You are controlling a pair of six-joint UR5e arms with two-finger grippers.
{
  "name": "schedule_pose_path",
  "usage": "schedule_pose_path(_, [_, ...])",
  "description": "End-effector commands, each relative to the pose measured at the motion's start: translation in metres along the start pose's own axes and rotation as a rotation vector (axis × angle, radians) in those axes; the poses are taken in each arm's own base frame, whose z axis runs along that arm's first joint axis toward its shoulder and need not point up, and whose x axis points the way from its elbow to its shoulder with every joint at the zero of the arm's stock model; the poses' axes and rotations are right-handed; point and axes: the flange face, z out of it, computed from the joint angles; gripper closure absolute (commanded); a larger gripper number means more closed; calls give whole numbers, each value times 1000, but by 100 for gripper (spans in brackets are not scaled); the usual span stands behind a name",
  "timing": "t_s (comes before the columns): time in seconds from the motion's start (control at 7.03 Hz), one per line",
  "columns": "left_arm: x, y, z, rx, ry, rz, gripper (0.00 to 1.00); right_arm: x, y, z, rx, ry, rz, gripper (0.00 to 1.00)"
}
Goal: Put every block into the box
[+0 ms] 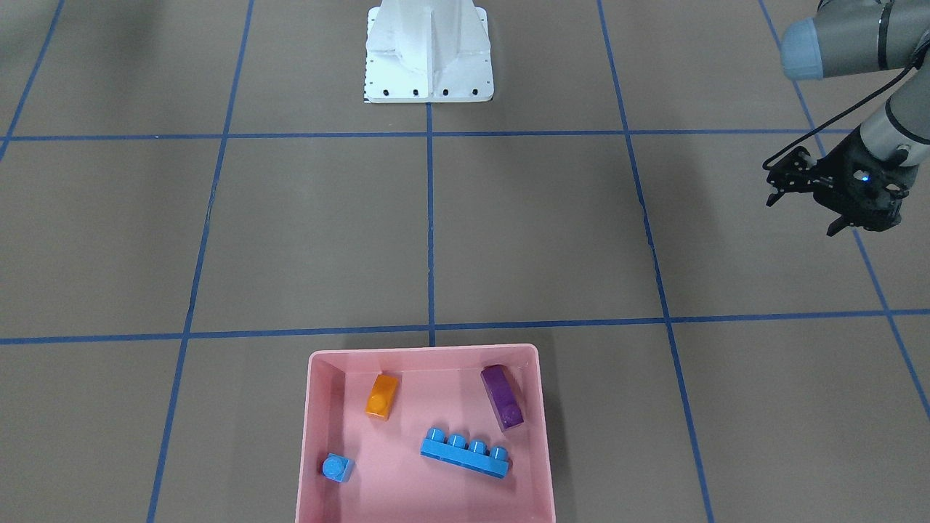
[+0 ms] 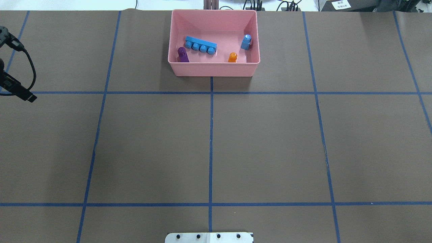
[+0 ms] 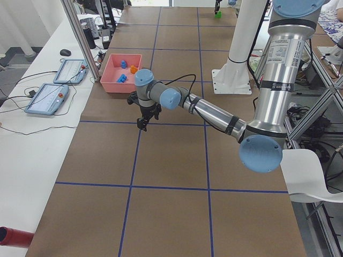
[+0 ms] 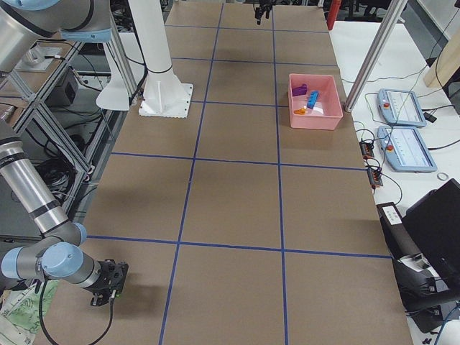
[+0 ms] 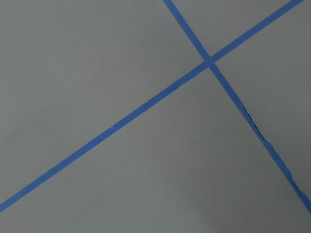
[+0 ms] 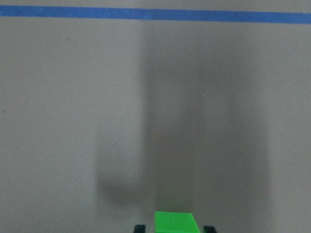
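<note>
The pink box point(image 1: 425, 351) stands on the brown table and holds the orange block point(image 1: 381, 396), the purple block point(image 1: 503, 396), the long blue bar point(image 1: 465, 452) and the tiny blue cube point(image 1: 337, 467). The green block point(image 6: 175, 221) lies far from the box, between my right gripper's fingertips point(image 6: 140, 227), with a thin gap on each side. My right gripper point(image 4: 108, 282) hangs low over the table's end. My left gripper point(image 1: 803, 216) is open and empty, off to the side of the box.
The white robot base point(image 1: 429, 54) stands at the middle of the table's robot side. Blue tape lines cross the brown cover. A white side bench with two tablets point(image 3: 53, 99) and a metal post point(image 3: 80, 37) runs beside the box.
</note>
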Motion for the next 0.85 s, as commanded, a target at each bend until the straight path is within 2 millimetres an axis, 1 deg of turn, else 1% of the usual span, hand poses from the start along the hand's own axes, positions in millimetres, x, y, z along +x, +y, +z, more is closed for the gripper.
schedule_pose_path(0.0, [2, 0, -1, 3, 1, 3, 0, 0, 0, 0, -1, -2, -4, 90])
schedule_pose_path(0.28, [1, 0, 0, 0, 0, 2, 0, 0, -1, 0, 1, 0, -10, 100])
schedule_pose_path(0.57, [2, 0, 0, 0, 2, 2, 0, -3, -6, -3, 10, -3, -20, 100])
schedule_pose_path(0.71, [1, 0, 2, -4, 1, 1, 0, -4, -14, -3, 19, -8, -28, 100])
